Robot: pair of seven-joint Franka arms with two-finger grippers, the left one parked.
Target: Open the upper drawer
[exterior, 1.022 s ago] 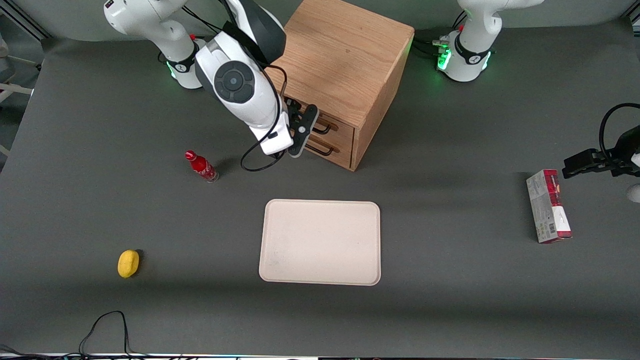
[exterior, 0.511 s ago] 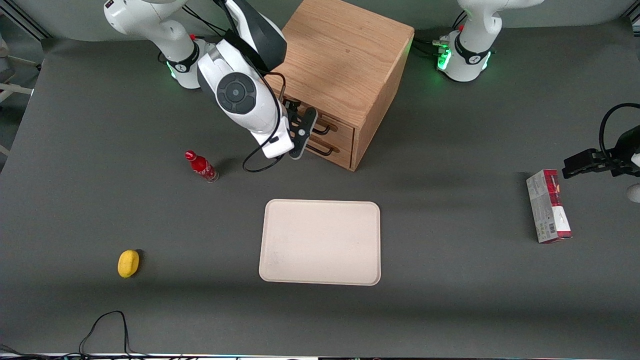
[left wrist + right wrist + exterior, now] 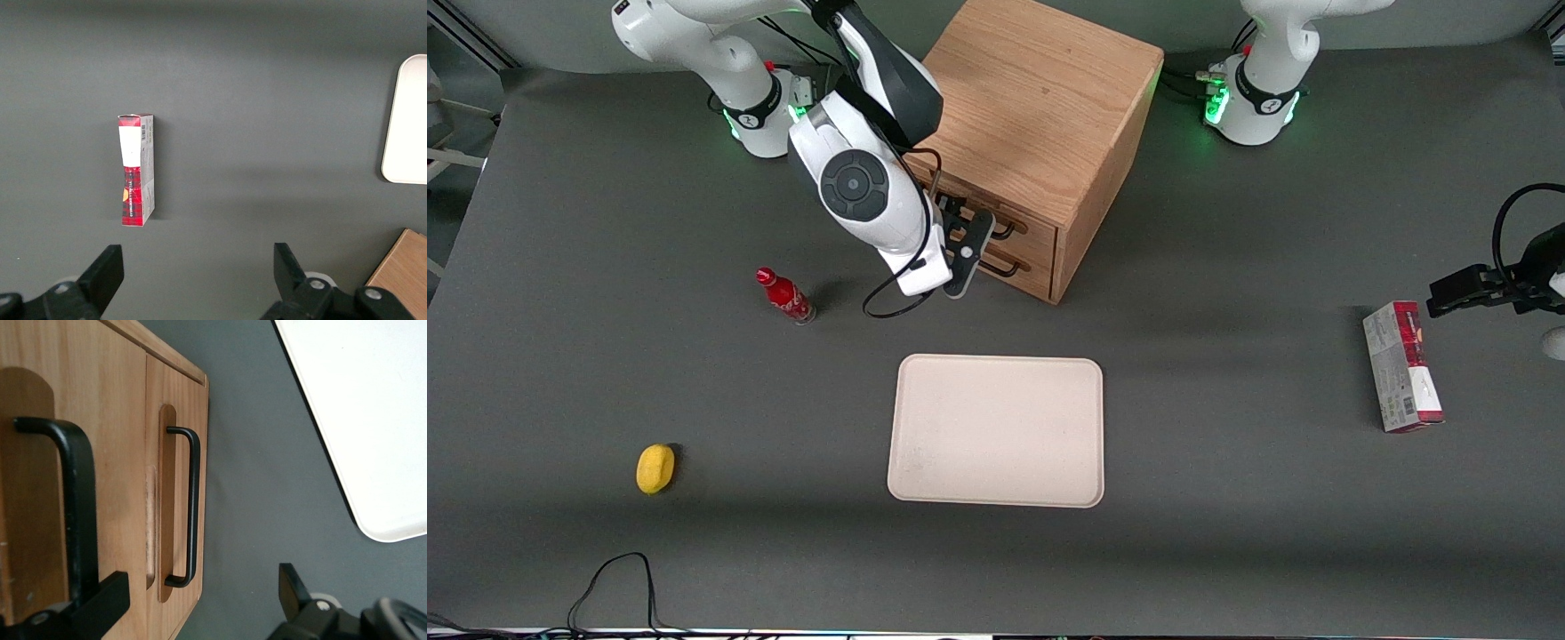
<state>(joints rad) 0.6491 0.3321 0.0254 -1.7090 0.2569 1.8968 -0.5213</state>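
Two drawers face me on the wooden cabinet (image 3: 1040, 124), and my gripper (image 3: 963, 253) hangs right in front of them with its jaws spread apart. One fingertip (image 3: 100, 603) sits against the black bar handle (image 3: 70, 500) of the upper drawer (image 3: 40, 487), the other fingertip (image 3: 293, 587) stands clear of the cabinet over the grey tabletop (image 3: 1227, 498); the bar lies behind the first, not pinched. That upper drawer is shut, its front flush with the lower drawer (image 3: 175, 507), whose own thin handle (image 3: 191, 507) is untouched. Nearer the front camera lies a cream tray (image 3: 996, 431). Toward my end of the tabletop stands a small red bottle (image 3: 785, 296), and nearer the front camera a yellow lemon (image 3: 655, 468).
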